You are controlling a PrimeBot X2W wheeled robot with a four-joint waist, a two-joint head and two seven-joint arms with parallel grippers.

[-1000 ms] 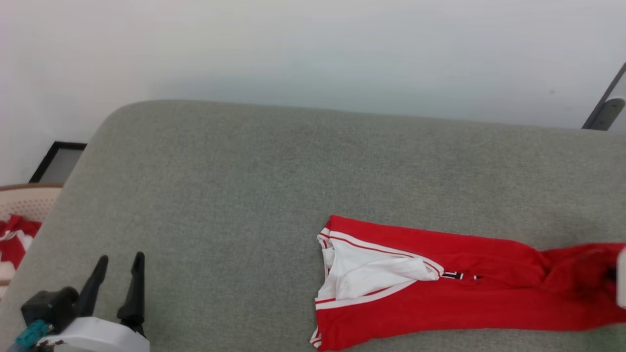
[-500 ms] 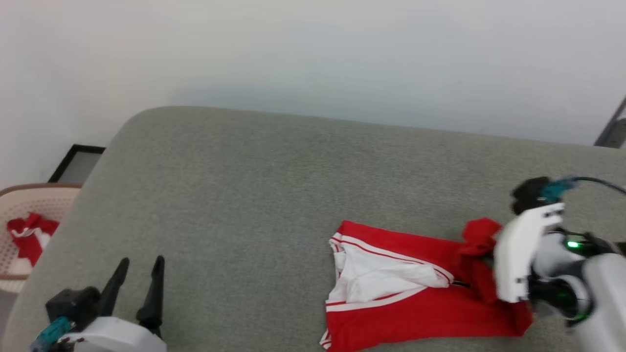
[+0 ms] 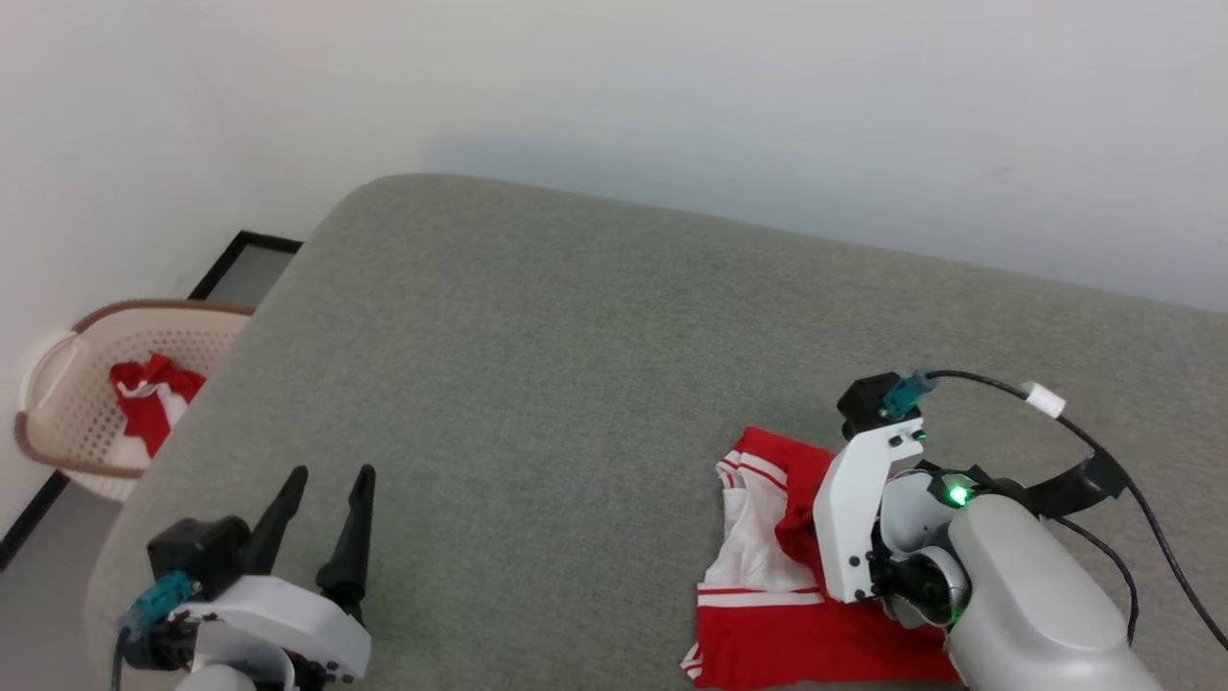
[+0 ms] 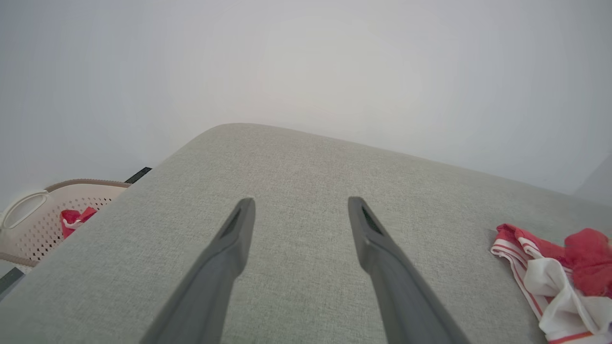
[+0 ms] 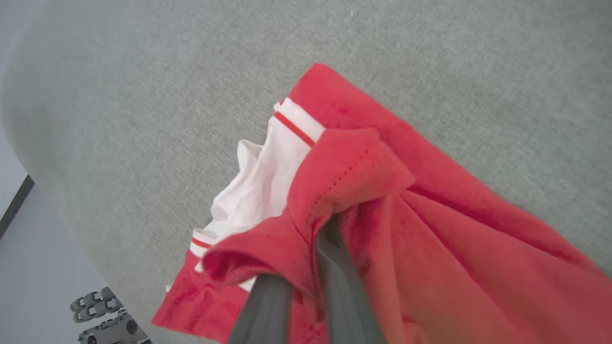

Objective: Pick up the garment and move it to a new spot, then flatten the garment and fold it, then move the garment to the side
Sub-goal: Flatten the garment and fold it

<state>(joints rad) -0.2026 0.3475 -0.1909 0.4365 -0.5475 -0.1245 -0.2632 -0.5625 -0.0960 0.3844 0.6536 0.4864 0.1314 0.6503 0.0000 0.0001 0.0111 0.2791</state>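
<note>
At our 7 o'clock the left gripper [image 3: 332, 472] hangs over the grey fabric cushion [image 3: 576, 365], its dark fingers spread wide and empty. At 5 o'clock our right gripper [image 5: 306, 258] pinches a bunched fold of the red jersey with white sleeves and striped trim [image 3: 767, 638], being folded over on the cushion. Farther off, at 9 o'clock, a beige perforated basket [image 3: 77, 432] holds a red-and-white cloth bundle [image 3: 149, 408].
</note>
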